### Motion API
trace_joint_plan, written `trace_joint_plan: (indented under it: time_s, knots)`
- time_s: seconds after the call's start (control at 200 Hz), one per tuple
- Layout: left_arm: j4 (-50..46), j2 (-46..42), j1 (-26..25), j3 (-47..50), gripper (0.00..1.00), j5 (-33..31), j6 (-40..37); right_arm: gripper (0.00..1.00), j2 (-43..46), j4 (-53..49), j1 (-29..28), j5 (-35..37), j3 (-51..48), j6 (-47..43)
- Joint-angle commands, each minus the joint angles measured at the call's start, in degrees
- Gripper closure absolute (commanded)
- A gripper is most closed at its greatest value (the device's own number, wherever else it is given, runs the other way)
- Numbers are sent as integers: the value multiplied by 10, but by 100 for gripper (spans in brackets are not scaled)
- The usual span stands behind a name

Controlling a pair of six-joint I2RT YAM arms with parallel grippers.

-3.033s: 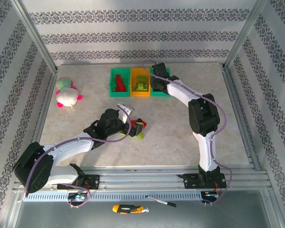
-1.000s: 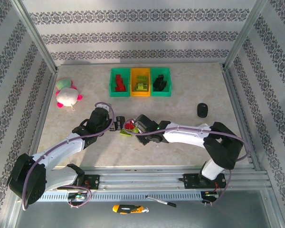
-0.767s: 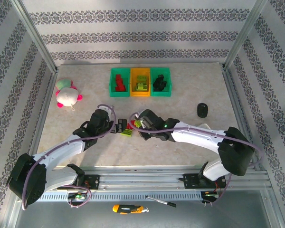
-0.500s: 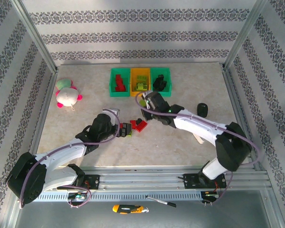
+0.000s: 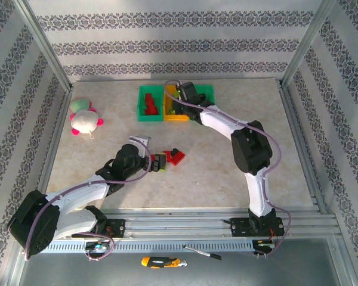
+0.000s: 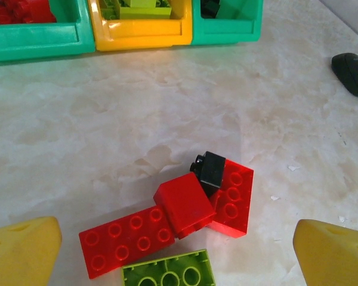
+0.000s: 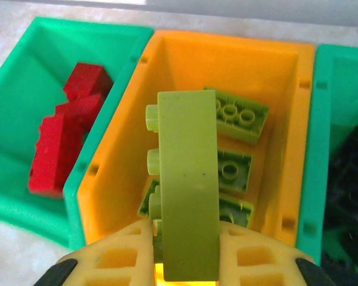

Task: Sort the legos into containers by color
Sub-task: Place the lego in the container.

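Right gripper: closed on a lime green brick, held on edge with studs facing left, hanging directly above the orange bin. Not released.

Left gripper: jaws spread wide, nothing between them, low over the loose pile near the middle of the worktop.

Progress:
- Bins stand in a row at the far edge of the worktop.
- Left green bin holds sorted red bricks.
- The orange bin holds several lime bricks.
- Right green bin holds black bricks.
- Judged mostly done; colours look unmixed.

Left to do, as seen from the left wrist:
- long red brick
- red block lying over it
- red plate
- small black brick on that plate's far corner
- lime brick at the near side of the pile

These touch or overlap, so each will likely need separating before a clean pick.

Surroundings: plush toy near the left edge, well apart from the pile. Black oval object to the right of the pile, apart from it. Bare worktop lies between pile and bins.
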State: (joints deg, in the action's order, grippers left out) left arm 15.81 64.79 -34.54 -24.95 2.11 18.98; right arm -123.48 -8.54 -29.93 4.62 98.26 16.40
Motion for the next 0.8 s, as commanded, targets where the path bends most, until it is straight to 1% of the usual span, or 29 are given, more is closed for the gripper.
trace_joint_plan:
  time_s: [0.0, 0.24, 0.28, 0.405, 0.49, 0.54, 0.66, 0.794]
  knots:
    - [11, -7, -10, 6, 1, -11, -12, 81, -37, -8, 7, -23, 61, 15]
    - [11, 1, -10, 4, 1, -16, -12, 77, -98, -28, 13, -69, 143, 37]
    - [7, 0, -10, 1, 1, -18, -12, 75, -99, -31, 13, -75, 148, 36]
    - [-38, 3, -10, -17, 1, -33, -12, 61, -75, -34, 11, -87, 136, 19]
    - [-93, 6, -10, -35, 1, -50, -7, 50, -36, -32, 8, -82, 103, 3]
    - [-142, 10, -11, -53, 1, -62, 7, 45, -6, -26, 5, -81, 74, -5]
    - [-247, 25, -32, -92, 1, -100, 22, 37, 86, 8, -2, -78, -32, -22]
    - [-303, 39, -62, -111, 1, -143, 53, 30, 195, 17, -17, -55, -166, -76]
